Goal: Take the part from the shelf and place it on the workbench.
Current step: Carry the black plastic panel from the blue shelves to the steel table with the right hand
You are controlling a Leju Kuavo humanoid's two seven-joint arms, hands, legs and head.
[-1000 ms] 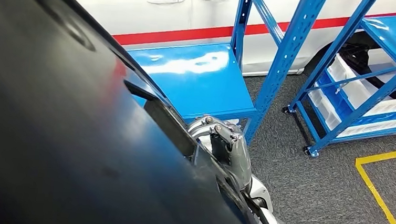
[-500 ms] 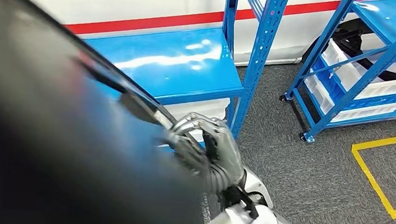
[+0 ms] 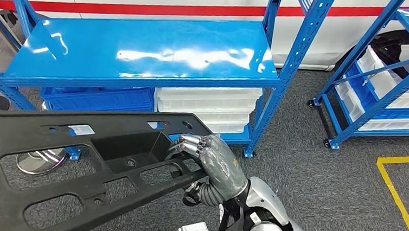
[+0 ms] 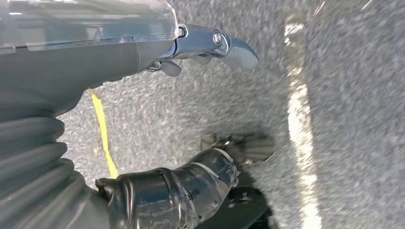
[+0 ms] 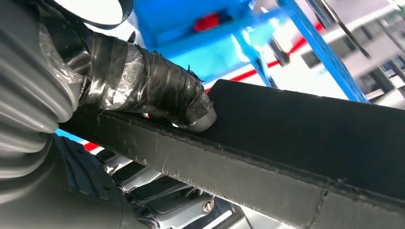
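The right hand (image 3: 216, 165) grips the long black part (image 3: 79, 166) at its end, fingers curled over the upper edge and thumb (image 5: 157, 90) pressed against its flat face; the part hangs in the air in front of the blue shelf (image 3: 141, 54), clear of its glossy board, stretching from the hand away to the robot's left; white bins (image 3: 208, 107) and a blue crate (image 3: 97, 98) sit under that board; the left hand (image 4: 143, 119) hangs over grey carpet (image 4: 344, 143), fingers apart, holding nothing.

Part (image 3: 79, 161) matt black plastic; shelf (image 3: 141, 51) glossy blue metal; floor (image 3: 322, 183) rough grey carpet.
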